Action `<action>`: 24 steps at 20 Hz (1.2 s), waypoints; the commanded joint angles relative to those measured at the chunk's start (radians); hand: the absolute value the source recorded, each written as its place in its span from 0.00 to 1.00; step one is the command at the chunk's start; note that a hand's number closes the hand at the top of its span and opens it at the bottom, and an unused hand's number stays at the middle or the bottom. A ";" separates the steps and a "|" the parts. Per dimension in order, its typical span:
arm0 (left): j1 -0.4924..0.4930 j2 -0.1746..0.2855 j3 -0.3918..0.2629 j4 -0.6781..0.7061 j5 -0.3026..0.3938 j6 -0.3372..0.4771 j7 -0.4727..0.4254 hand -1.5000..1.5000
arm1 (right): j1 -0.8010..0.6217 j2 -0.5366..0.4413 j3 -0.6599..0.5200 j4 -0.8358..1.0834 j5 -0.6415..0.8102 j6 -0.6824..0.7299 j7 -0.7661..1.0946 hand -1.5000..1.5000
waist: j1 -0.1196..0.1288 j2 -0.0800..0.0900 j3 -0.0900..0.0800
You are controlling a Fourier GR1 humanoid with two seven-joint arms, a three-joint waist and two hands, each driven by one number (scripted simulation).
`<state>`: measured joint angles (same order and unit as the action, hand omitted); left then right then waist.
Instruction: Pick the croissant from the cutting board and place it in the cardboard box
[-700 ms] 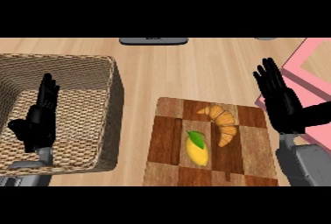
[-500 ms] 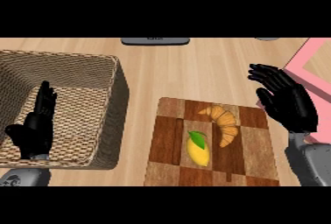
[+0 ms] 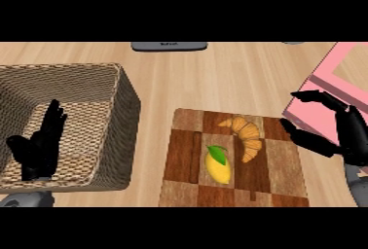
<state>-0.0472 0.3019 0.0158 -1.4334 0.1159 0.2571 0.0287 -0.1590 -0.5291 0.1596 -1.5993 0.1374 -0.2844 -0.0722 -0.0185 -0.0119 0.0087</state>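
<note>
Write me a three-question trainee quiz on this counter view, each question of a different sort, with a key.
1. True or false: the croissant lies inside the woven basket.
2. Multiple choice: what shares the cutting board with the croissant? A) a lemon B) an apple C) a knife
3. Short answer: which hand shows over the basket, fingers straight and pointing up?

Key
1. False: it lies on the cutting board, right of the basket.
2. A
3. The left hand; the right hand is at the board's right side, holding nothing.
</note>
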 commanded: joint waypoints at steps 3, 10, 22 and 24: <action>0.002 -0.085 -0.049 0.067 -0.024 0.013 -0.001 0.50 | 0.103 -0.125 -0.006 -0.131 0.124 0.012 0.057 0.00 | -0.007 0.009 -0.010; -0.003 -0.081 -0.045 0.016 -0.039 0.010 0.076 0.50 | 0.068 -0.238 0.012 -0.344 0.130 0.205 0.464 0.00 | 0.006 0.008 -0.011; -0.035 -0.108 -0.033 0.057 -0.073 -0.002 0.027 0.50 | -0.203 -0.214 0.189 -0.408 0.092 0.527 0.935 0.00 | 0.027 0.013 -0.011; -0.014 -0.088 -0.011 0.079 -0.056 -0.039 0.022 0.50 | -0.224 -0.170 0.224 -0.417 0.117 0.535 1.019 0.00 | 0.026 0.013 -0.011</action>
<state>-0.0709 0.2595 0.0244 -1.4259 0.0694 0.2134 0.0650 -0.3249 -0.7384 0.3307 -2.0057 0.2436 0.1895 0.8140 0.0131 -0.0093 0.0105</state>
